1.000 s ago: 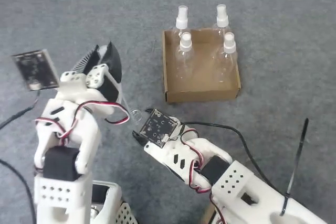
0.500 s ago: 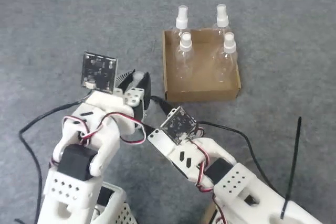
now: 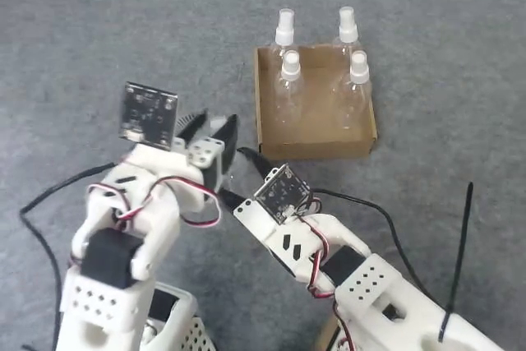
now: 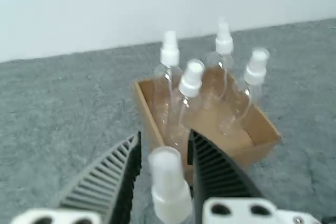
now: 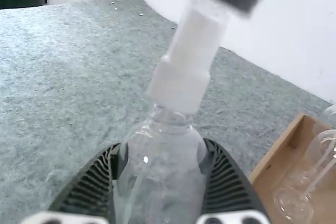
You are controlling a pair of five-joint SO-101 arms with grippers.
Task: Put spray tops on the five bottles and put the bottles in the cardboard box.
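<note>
In the right wrist view a clear bottle (image 5: 160,177) stands upright with my right gripper (image 5: 160,192) shut on its body. A white spray top (image 5: 186,74) sits at the bottle's neck, between the fingers of my left gripper (image 4: 165,174), which is part open and has let go of the spray top (image 4: 168,184). From the high view the left gripper (image 3: 215,127) hangs just above the right gripper (image 3: 236,177), left of the cardboard box (image 3: 316,150). Several bottles (image 3: 290,80) with spray tops stand upright in the box (image 4: 265,129).
Grey carpet covers the table, with open room left and right of the box. Black and red cables (image 3: 386,228) trail from the arms near the front edge. A thin black rod (image 3: 460,256) sticks up at the front right.
My left arm has swung right from the far left and brought the spray top down over the bottle. The right gripper has shifted with the bottle a little toward the box.
</note>
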